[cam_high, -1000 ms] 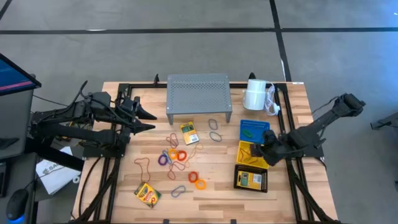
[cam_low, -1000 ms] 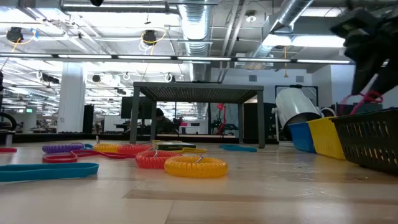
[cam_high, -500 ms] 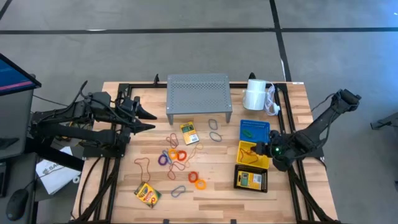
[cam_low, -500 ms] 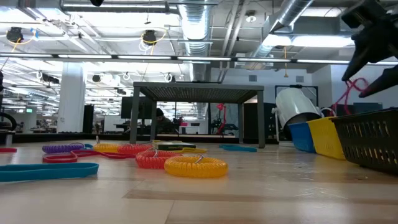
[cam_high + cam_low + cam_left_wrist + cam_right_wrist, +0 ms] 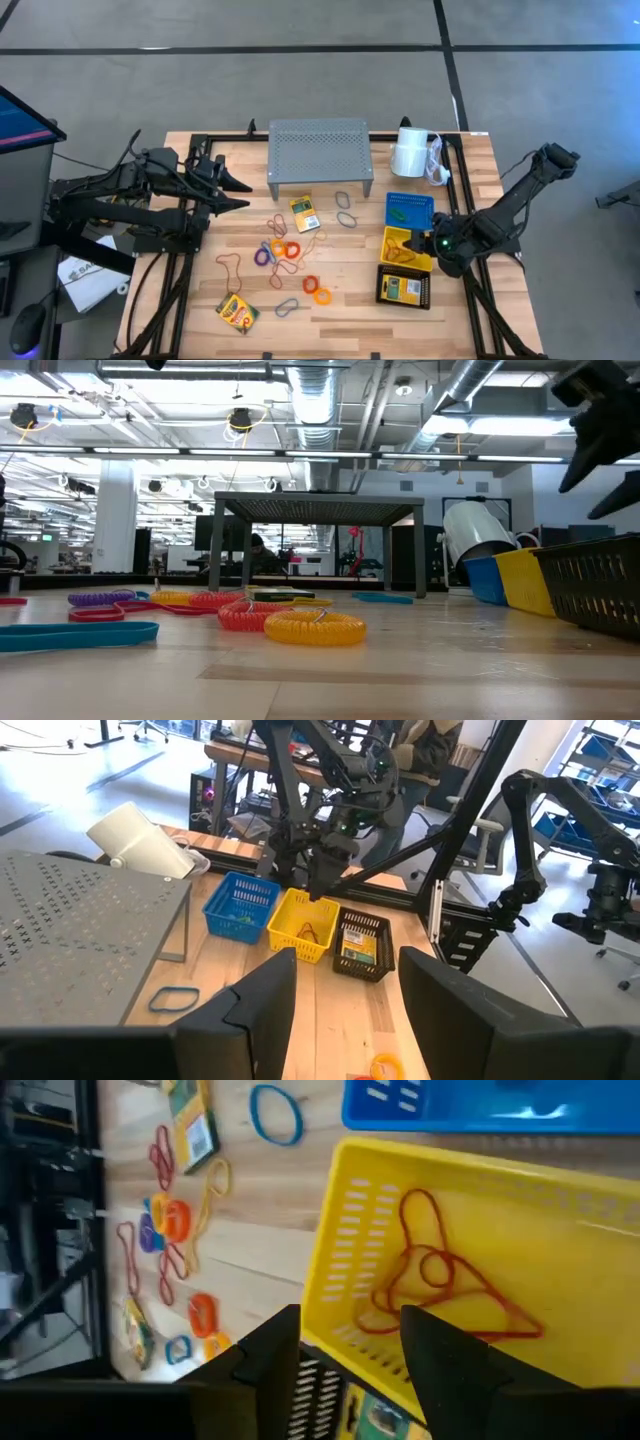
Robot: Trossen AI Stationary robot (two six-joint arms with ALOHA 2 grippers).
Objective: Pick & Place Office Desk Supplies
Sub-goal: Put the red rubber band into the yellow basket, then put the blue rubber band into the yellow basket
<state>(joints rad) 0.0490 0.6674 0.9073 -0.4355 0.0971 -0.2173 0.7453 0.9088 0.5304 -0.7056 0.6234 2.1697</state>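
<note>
A red loop (image 5: 440, 1285) lies in the yellow basket (image 5: 405, 247), tangled flat on its floor, touching no gripper; the right gripper (image 5: 432, 243) hangs just above that basket with its fingers (image 5: 268, 1365) spread and nothing between them. The blue basket (image 5: 409, 209) sits on the far side of the yellow one, the black basket (image 5: 404, 288) on the near side with a crayon box (image 5: 395, 289) inside. More loops (image 5: 285, 250) are scattered at mid-table between two other crayon boxes (image 5: 305, 213); beyond them stand the grey shelf (image 5: 319, 152) and the white hollow cylinder (image 5: 409, 151). The left gripper (image 5: 243, 194) waits at the table's left edge, fingers apart, empty.
</note>
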